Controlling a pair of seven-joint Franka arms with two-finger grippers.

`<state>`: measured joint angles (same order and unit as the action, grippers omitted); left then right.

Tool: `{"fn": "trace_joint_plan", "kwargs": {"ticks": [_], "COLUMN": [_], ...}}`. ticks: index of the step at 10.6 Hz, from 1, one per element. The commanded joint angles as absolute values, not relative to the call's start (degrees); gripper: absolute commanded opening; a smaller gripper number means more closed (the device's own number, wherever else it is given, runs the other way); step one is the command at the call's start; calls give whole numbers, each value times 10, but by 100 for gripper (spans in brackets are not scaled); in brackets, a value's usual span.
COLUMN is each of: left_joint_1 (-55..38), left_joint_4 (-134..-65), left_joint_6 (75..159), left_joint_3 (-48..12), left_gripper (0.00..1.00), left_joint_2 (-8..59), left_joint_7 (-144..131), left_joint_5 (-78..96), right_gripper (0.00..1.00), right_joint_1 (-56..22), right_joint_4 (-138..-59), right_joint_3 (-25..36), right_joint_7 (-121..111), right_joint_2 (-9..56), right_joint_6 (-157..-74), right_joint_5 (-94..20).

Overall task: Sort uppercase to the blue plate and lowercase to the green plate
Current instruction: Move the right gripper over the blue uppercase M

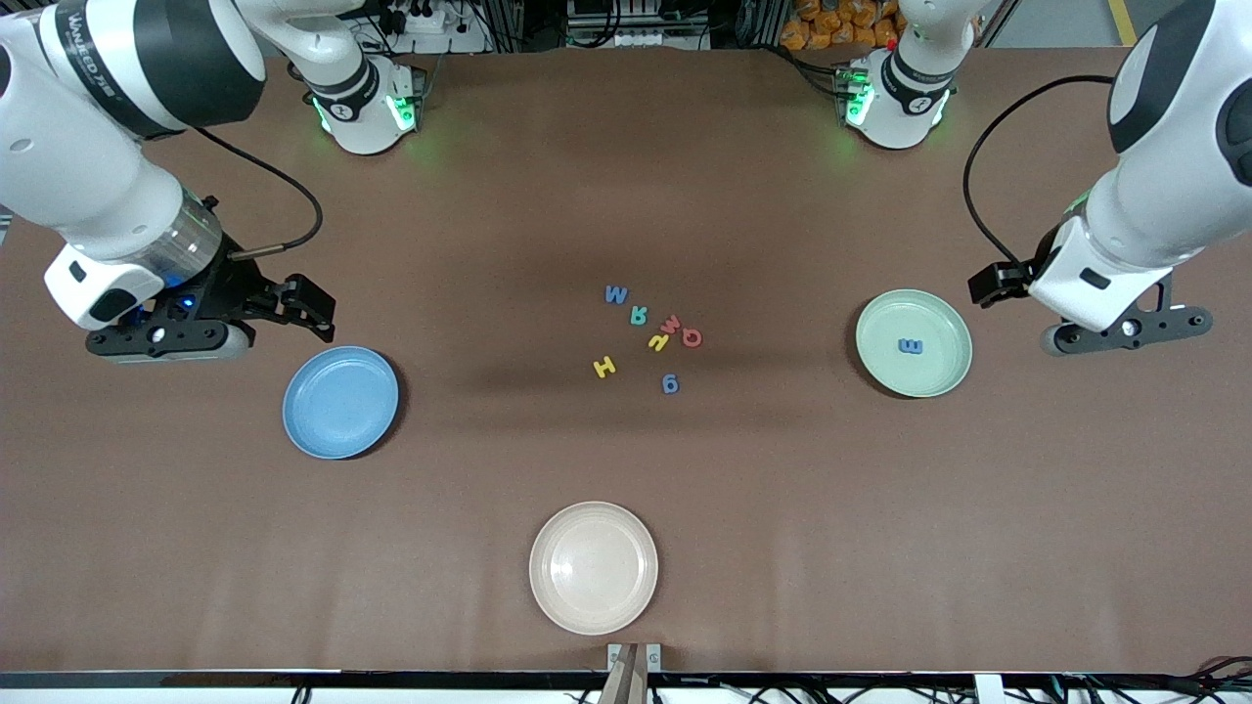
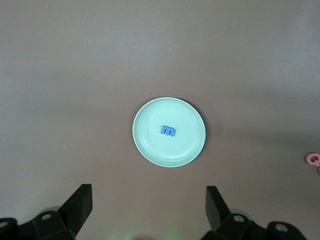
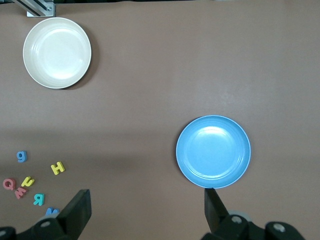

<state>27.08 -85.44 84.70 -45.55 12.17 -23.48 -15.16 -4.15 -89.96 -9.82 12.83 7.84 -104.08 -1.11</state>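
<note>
Blue m [image 1: 910, 346] on green plate [image 1: 947, 379]; both grippers apparently open, empty, aloft.

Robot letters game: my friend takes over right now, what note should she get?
Left gripper: open, holding nothing, above the table beside the green plate.
Right gripper: open, holding nothing, beside the blue plate.
Done: blue m lies in the green plate.
Left: blue plate holds nothing. Mid-table cluster: blue M, green R, red m, red Q, yellow h, yellow H, blue g.
</note>
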Motion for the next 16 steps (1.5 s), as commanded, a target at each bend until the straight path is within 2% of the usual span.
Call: {"fn": "trace_joint_plan", "kwargs": {"ticks": [1, 4, 7, 9, 16], "left_joint_1": [176, 57, 25, -44, -47], "left_joint_4": [-866, -876, -884, -885, -898], "left_joint_6": [853, 854, 858, 857, 857], "left_joint_3": [-338, -225, -200, -128, -128], "left_gripper": [100, 100, 100, 100, 100], "left_joint_2": [83, 67, 62, 59, 51], "left_joint_7": [-207, -207, -207, -207, -207], "left_joint_5": [-111, -93, -90, -82, -66], "right_gripper": [100, 100, 100, 100, 100], "right_joint_1": [-35, -41, -89, -113, -200], "right_joint_4": [-896, -897, -898, -898, -902], "right_joint_3": [-105, -117, -134, -156, -156], "right_joint_7": [127, 134, 189, 234, 360], "right_joint_2": [78, 83, 112, 136, 205], "right_joint_6": [-1036, -1039, -1056, -1074, -1127], "right_joint_5": [-7, -11, -6, 3, 21]}}
